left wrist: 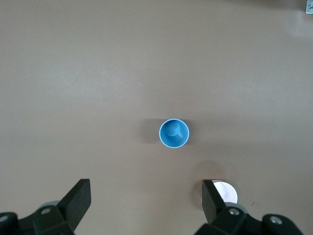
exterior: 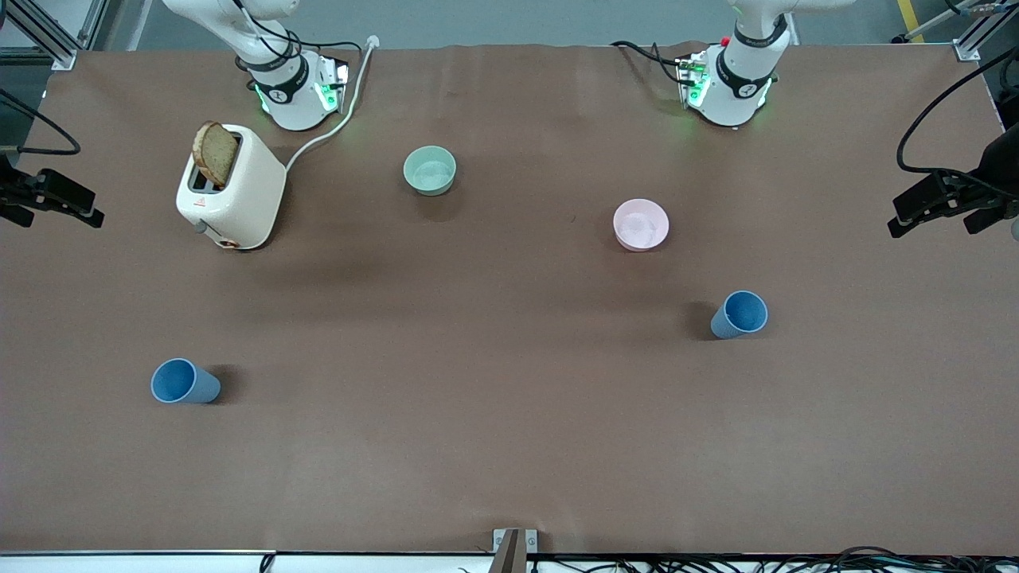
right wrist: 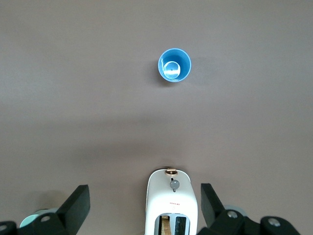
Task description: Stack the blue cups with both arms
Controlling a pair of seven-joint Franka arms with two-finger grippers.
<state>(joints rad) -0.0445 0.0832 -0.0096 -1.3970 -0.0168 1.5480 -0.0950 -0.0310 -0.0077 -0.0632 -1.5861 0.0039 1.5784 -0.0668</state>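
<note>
Two blue cups stand upright and apart on the brown table. One cup (exterior: 185,382) is toward the right arm's end, nearer the front camera than the toaster. The other cup (exterior: 740,314) is toward the left arm's end, nearer the camera than the pink bowl. My left gripper (left wrist: 145,196) is open and empty, high over the table, with that cup (left wrist: 173,133) below and apart from it. My right gripper (right wrist: 145,198) is open and empty, high over the toaster, and its cup (right wrist: 174,64) is well clear of it. Both grippers show in the front view.
A white toaster (exterior: 231,195) holding a bread slice (exterior: 215,153) stands near the right arm's base, with its cable (exterior: 334,127) running to the table's edge. A mint-green bowl (exterior: 430,169) and a pink bowl (exterior: 641,224) sit mid-table. My black grippers hang at both table ends.
</note>
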